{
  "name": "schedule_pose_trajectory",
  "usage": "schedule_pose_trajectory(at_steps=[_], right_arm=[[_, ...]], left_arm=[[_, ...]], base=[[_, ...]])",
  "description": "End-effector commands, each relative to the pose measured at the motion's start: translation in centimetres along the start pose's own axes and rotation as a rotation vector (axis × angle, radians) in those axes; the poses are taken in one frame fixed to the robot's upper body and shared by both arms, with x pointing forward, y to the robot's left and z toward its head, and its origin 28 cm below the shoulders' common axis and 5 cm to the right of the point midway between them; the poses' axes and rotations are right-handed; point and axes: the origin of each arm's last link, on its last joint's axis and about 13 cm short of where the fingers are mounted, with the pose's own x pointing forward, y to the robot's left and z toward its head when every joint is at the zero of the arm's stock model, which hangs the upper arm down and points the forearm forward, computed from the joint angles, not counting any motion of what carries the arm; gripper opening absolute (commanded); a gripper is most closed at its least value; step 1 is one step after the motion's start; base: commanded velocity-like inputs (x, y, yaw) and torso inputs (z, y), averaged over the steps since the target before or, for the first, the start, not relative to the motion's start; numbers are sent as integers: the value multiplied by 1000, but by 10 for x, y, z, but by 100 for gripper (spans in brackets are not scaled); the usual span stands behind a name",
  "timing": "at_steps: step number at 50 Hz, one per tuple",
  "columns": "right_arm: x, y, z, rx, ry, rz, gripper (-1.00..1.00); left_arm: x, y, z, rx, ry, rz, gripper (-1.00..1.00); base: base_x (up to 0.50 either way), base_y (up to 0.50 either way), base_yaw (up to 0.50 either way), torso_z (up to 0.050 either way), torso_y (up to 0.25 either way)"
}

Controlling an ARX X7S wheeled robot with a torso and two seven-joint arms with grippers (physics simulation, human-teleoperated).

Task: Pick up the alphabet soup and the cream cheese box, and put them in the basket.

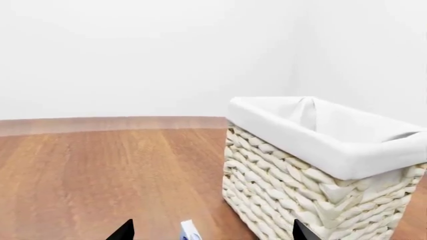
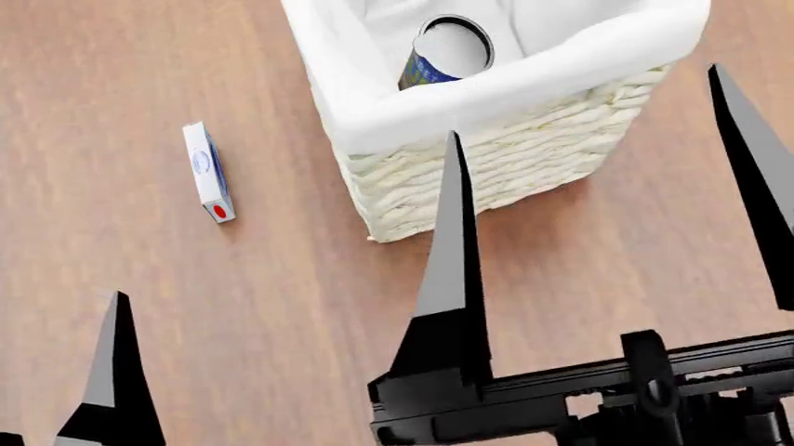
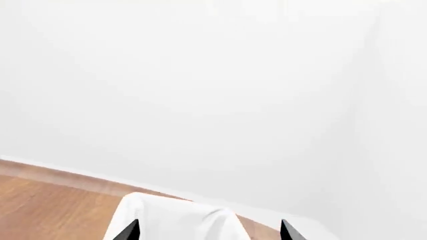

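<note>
Soup's sorted: the alphabet soup (image 2: 437, 58) is lying tipped inside the basket (image 2: 496, 158), so next up is the cream cheese box (image 2: 207, 172). It's flat on the counter (image 2: 186, 307), just left of the basket and apart from it, red spot toward me. My right pincer (image 2: 608, 186) is spread wide, empty, near the basket's front wall. Left pincer (image 1: 210, 231) looks open too, with the box's end peeking between the tips. I'd drop the left one straight down and pinch across the thin sides, staying off the wicker.
</note>
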Motion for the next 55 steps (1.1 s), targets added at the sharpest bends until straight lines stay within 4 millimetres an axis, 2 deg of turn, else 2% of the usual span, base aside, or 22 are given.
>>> schedule_pose_trajectory(at_steps=[1, 14, 29, 40, 49, 55], right_arm=[[-26, 7, -13, 41, 30, -22, 100], [-35, 14, -24, 71, 70, -34, 100], [-45, 21, -51, 114, 174, -62, 100], [-48, 24, -55, 121, 194, -58, 100], [-47, 24, -55, 126, 194, -60, 100], [-47, 24, -55, 125, 197, -61, 100]], left_arm=[[1, -1, 2, -3, -2, 0, 100], [3, -3, 5, -7, -18, -6, 100], [4, -2, 3, 3, -13, -1, 100], [9, -1, -1, -5, -2, -4, 100], [37, 0, -21, 1, 14, -13, 100], [64, 2, -43, 57, 21, -21, 100]], base=[[0, 0, 0, 0, 0], [0, 0, 0, 0, 0], [0, 0, 0, 0, 0], [0, 0, 0, 0, 0], [0, 0, 0, 0, 0], [0, 0, 0, 0, 0]])
